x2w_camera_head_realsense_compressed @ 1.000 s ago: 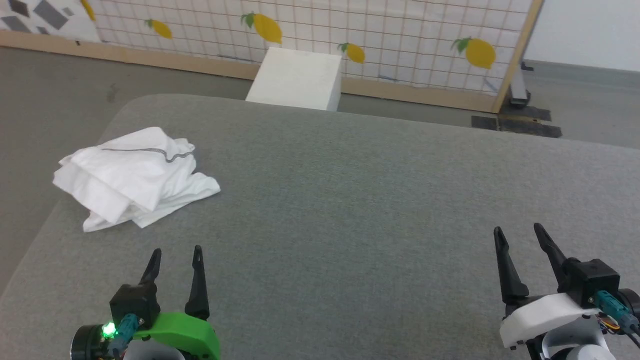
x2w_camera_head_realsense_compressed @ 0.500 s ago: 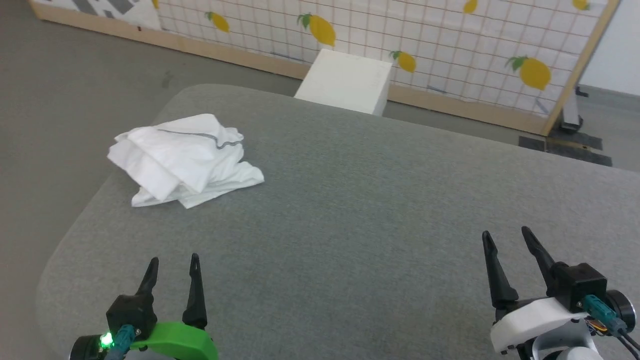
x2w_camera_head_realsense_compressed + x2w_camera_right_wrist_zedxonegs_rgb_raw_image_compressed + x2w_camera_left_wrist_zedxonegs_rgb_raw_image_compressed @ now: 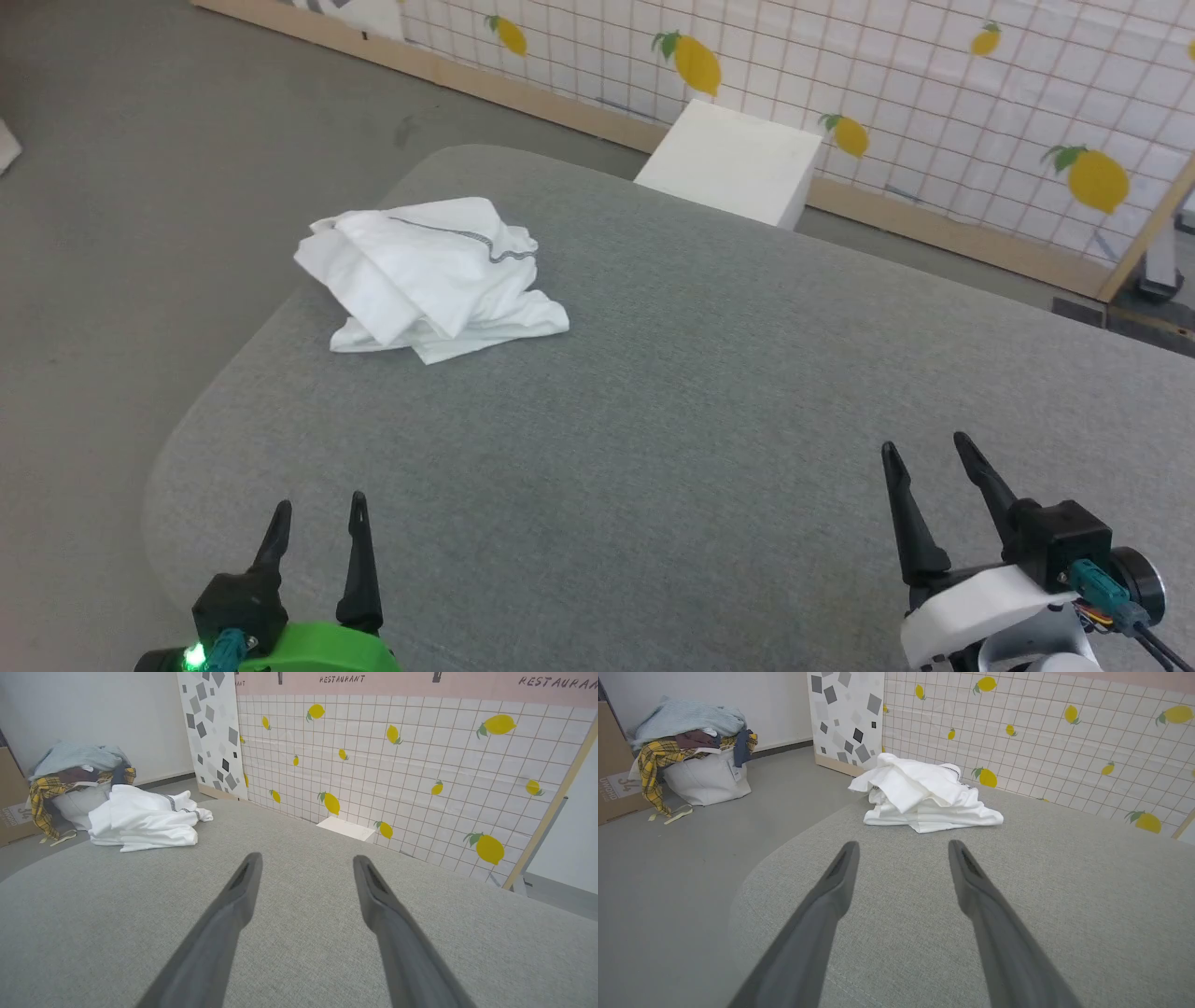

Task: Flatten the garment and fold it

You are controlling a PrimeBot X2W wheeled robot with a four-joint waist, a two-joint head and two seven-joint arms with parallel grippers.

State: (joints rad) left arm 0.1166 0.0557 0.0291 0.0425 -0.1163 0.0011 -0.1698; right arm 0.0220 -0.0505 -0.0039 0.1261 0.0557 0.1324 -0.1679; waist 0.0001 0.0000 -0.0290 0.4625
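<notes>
The garment (image 3: 431, 280) is a crumpled white heap with a dark zigzag seam, lying near the far left corner of the grey padded table (image 3: 709, 392). It also appears in the left wrist view (image 3: 924, 798) straight ahead of the fingers, and in the right wrist view (image 3: 145, 819) off to the left. My left gripper (image 3: 317, 509) hovers open at the near left, well short of the garment, with nothing between its fingers. My right gripper (image 3: 924, 448) stands open at the near right, far from the garment.
A rigid white box (image 3: 733, 163) stands on the floor behind the table, against a lemon-patterned tiled screen (image 3: 840, 84). A laundry basket heaped with clothes (image 3: 696, 760) and a cardboard box (image 3: 616, 760) sit on the floor to the left.
The head camera has swung left, so garment, table and box have shifted right in the picture. Both grippers stay open at the near edge.
</notes>
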